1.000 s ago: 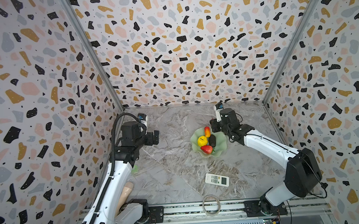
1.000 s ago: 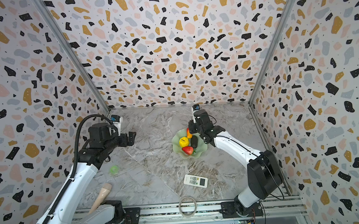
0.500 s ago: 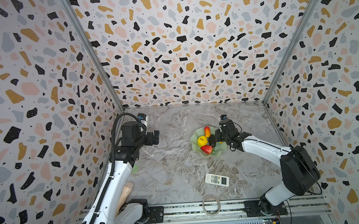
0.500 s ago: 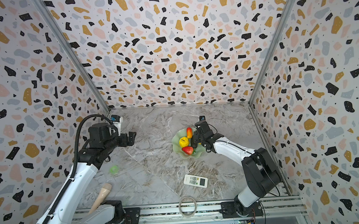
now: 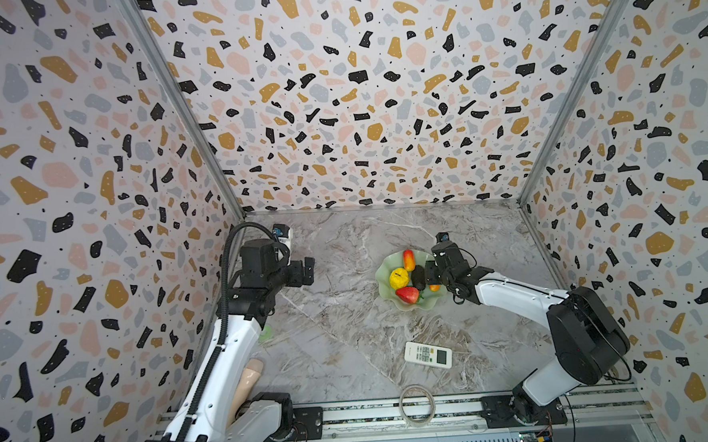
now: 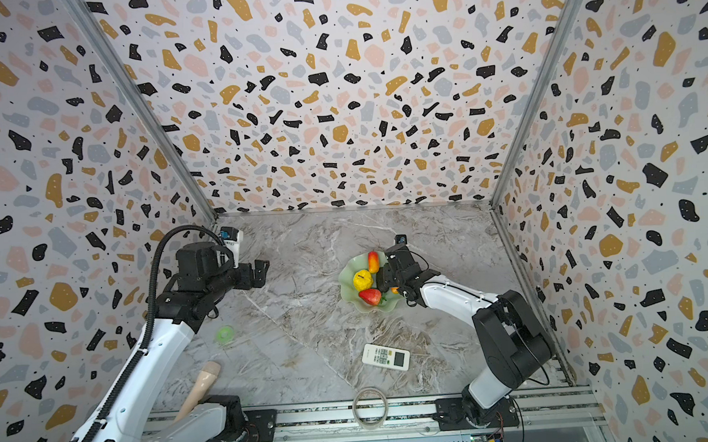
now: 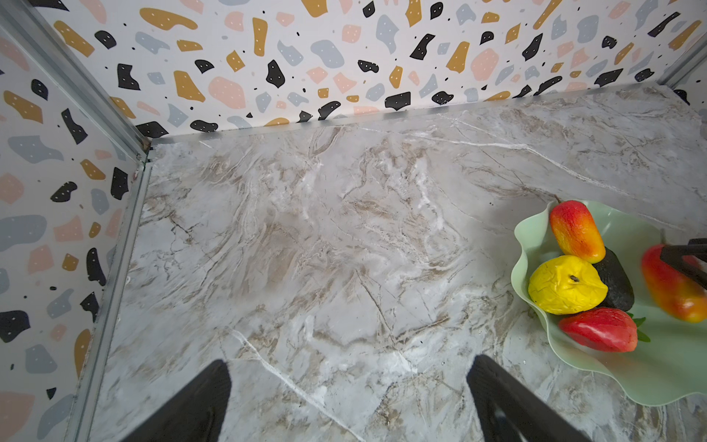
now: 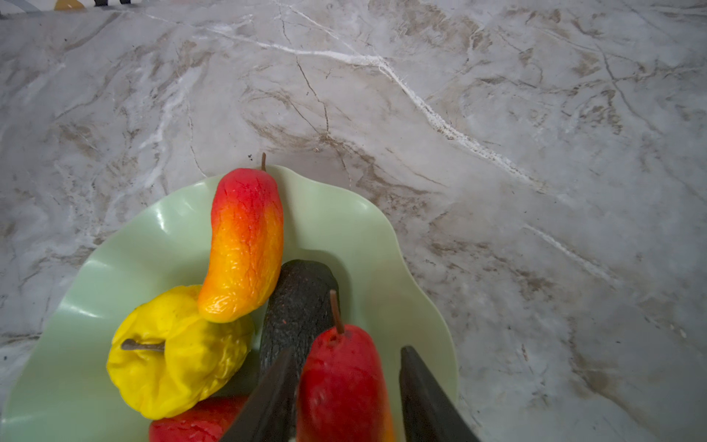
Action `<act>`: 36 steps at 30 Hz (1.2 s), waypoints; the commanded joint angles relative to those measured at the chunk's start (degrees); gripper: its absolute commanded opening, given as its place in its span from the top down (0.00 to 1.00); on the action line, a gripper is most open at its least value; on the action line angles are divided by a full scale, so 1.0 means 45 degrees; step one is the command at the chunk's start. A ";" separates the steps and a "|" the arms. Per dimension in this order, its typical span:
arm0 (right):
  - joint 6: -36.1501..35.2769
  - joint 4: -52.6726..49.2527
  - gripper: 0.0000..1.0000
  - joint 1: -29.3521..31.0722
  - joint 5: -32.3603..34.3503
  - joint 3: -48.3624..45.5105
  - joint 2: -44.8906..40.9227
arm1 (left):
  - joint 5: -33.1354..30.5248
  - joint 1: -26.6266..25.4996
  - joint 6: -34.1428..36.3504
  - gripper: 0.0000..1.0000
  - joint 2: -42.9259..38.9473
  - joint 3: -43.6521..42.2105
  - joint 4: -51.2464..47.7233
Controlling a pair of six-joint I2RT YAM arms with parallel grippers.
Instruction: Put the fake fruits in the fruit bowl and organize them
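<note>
One marble table (image 5: 342, 339) carries everything, and on its right half sits the fruit bowl (image 5: 411, 307), pale green with a wavy rim. My left gripper (image 7: 350, 361) hangs well apart from it, its fingers spread wide over bare marble and holding nothing. My right gripper (image 8: 346, 354) is down inside the bowl with its jaws parted around a red-orange oval (image 8: 340, 382). One finger seems to lie against the fruit and the other stands clear of it, so I judge the grip is let go.

All five fake fruits (image 5: 399, 278) are within the rim. The second red-orange oval (image 8: 245, 245) leans on the lumpy yellow one (image 8: 172, 356), the black-brown oval (image 8: 298, 302) lies beside them, and the strawberry (image 7: 597, 329) is at the near side. They look light, glossy and wrinkled, probably a little soft and apt to roll. I would pinch an oval gently across its narrow middle.
</note>
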 commanded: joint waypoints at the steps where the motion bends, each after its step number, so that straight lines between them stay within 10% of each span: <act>1: -0.0024 0.0190 0.50 0.0055 0.0155 -0.0049 -0.0109 | 0.0256 0.0059 -0.0237 0.00 0.0029 -0.0297 0.0602; 6: -0.0595 0.0119 0.41 -0.0023 0.0540 -0.0048 -0.0741 | 0.0244 0.0040 -0.0709 0.00 0.0146 -0.0230 0.0867; 11: -0.2974 0.1417 0.00 -0.0974 0.0355 -0.0829 -0.2905 | -0.2363 -0.0303 -0.2123 0.00 -0.0459 -0.0803 0.2633; 19: -0.5474 0.7046 0.01 -0.4553 -0.0169 -0.5005 -0.6347 | -0.8276 -0.0475 -0.2691 0.00 -0.3227 -0.6677 1.0278; 24: -0.7511 1.3071 0.01 -0.4935 0.0494 -0.9413 -0.7156 | -0.8575 -0.0468 -0.1650 0.00 -0.2521 -0.9426 1.3661; 33: -0.6241 1.4494 0.01 -0.5199 -0.0147 -0.9379 -0.3718 | -0.8607 0.0107 -0.1887 0.01 0.2479 -1.1166 2.0466; 36: -0.6107 1.8886 0.01 -0.5353 -0.0168 -1.0516 -0.1229 | -0.7545 0.0118 -0.1443 0.01 0.4378 -1.1085 2.2020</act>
